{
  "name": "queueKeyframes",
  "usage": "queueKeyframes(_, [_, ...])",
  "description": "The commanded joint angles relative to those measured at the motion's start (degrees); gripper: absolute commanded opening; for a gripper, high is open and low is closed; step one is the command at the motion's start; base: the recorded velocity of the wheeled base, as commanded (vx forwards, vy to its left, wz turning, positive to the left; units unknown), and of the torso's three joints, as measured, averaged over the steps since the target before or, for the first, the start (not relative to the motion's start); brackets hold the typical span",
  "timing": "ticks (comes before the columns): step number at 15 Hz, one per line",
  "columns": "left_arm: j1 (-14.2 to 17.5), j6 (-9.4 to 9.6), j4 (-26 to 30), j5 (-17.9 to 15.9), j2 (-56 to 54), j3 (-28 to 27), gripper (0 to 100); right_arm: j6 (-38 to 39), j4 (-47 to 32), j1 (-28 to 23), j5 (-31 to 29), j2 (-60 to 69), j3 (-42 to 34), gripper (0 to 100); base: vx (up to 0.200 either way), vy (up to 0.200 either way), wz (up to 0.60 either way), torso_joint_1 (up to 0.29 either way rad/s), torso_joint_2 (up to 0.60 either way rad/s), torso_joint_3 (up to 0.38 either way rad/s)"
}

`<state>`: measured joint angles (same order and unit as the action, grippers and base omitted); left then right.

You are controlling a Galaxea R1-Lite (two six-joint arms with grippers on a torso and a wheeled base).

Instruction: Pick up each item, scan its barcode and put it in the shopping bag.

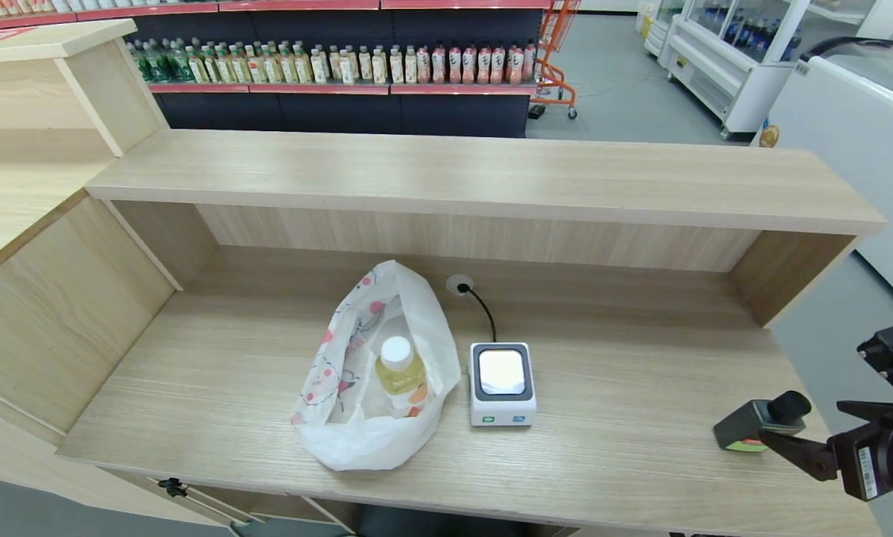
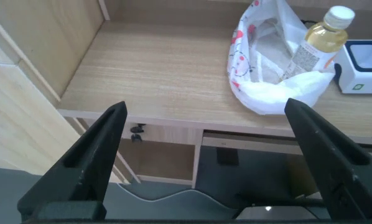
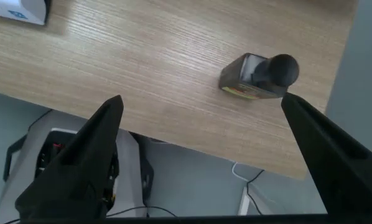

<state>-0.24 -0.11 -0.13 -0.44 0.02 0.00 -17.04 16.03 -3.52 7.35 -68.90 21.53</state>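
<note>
A white printed shopping bag (image 1: 342,418) lies open on the wooden counter with a yellow-drink bottle (image 1: 399,371) inside it. The white barcode scanner (image 1: 501,382) sits just right of the bag. A dark bottle (image 1: 752,426) with a black cap stands upright near the counter's right end. My right gripper (image 1: 800,425) hovers open just in front of that bottle (image 3: 257,76), not touching it. My left gripper (image 2: 206,109) hangs open with nothing in it, off the counter's front edge, left of the bag (image 2: 267,68) and its bottle (image 2: 323,37).
A raised shelf (image 1: 476,179) runs along the counter's back, with a wooden side wall (image 1: 58,313) on the left. The scanner's black cable (image 1: 485,309) leads to a hole in the counter. Bare counter (image 1: 640,358) lies between scanner and dark bottle.
</note>
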Motion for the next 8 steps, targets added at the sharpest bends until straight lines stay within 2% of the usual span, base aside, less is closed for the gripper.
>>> queueKeyframes(1, [-0.02, 0.02, -0.04, 0.00, 0.06, 0.00, 100, -0.10, -0.21, 0.36, -0.06, -0.88, 0.09, 100, 0.000, -0.200, 0.00, 0.002, 0.00, 0.002])
queueKeyframes(2, [-0.02, -0.07, -0.04, 0.00, 0.06, 0.00, 100, -0.36, -1.00, 0.36, -0.14, -0.88, 0.09, 100, 0.000, -0.200, 0.00, 0.002, 0.00, -0.002])
queueKeyframes(4, [-0.02, 0.02, -0.04, 0.00, -0.02, 0.00, 100, -2.91, -3.90, 0.36, -0.14, -0.27, 0.00, 100, 0.000, 0.000, 0.00, 0.000, 0.00, 0.000])
queueKeyframes(8, [-0.02, 0.02, -0.04, 0.00, 0.06, 0.00, 100, -3.26, -3.90, 2.03, -0.14, -0.27, 0.09, 100, 0.000, 0.000, 0.00, 0.000, 0.00, 0.000])
